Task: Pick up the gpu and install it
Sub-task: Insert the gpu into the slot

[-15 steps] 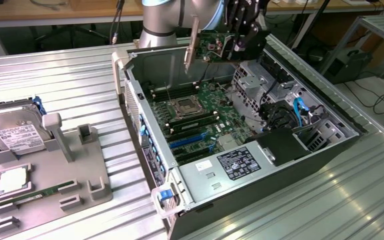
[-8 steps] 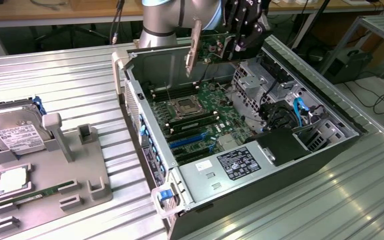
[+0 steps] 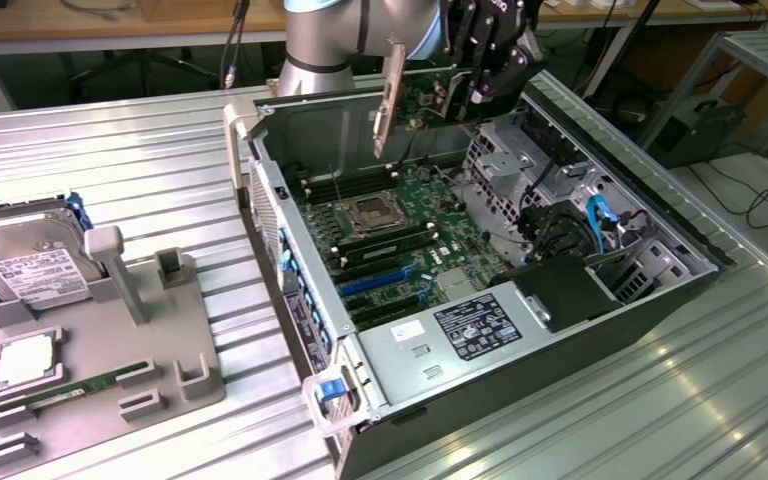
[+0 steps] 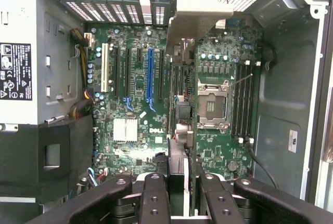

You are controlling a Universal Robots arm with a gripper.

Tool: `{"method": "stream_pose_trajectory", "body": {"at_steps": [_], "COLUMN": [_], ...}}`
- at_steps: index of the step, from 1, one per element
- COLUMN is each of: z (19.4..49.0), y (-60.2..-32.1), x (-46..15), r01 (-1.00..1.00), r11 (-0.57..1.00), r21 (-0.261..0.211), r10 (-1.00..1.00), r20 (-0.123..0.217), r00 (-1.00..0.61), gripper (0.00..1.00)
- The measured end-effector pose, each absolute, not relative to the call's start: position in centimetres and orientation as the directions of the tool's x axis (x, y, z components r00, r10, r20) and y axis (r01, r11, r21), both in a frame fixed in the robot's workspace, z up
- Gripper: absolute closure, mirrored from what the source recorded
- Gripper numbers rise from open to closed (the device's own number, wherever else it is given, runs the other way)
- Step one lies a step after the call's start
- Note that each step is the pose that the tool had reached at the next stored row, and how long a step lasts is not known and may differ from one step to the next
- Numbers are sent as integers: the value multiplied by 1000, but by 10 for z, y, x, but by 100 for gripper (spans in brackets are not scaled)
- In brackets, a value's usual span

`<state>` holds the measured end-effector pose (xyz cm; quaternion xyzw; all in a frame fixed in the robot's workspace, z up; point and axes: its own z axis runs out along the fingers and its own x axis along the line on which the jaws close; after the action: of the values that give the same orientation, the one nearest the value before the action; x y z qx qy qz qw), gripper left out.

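Jaws grip gpu (image 4: pixel 179 130) (bracket (image 3: pixel 390 100) seen outside) above motherboard (image 4: pixel 135 94).

1. Exterior view: you have bright, even daylight across the table (image 3: pixel 117 150); its ribbed metal glares white toward the exterior view's left.
2. Case (image 3: pixel 651 300): its dark outer wall reads almost black; the motherboard (image 3: pixel 398 225) inside stays clearly lit.
3. Wrist view: you get softer, dimmer light; the case corners fall into shadow.
4. Bracket (image 4: pixel 213 5): pale metal, not washed out to white.
5. Fingers (image 4: pixel 153 198): close to the lens, slightly soft, with small highlights on their screws.
6. Board lettering: legible to you mid-frame.
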<state>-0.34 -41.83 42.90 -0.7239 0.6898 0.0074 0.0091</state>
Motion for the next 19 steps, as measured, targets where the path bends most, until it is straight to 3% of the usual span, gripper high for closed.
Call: {"method": "stream_pose_trajectory", "body": {"at_steps": [19], "z": [405], "y": [-418], "x": [-8], "r01": [-1000], "r11": [-24], "r21": [-19], "r10": [-999], "r20": [-23], "r00": [25], "gripper": [72]}}
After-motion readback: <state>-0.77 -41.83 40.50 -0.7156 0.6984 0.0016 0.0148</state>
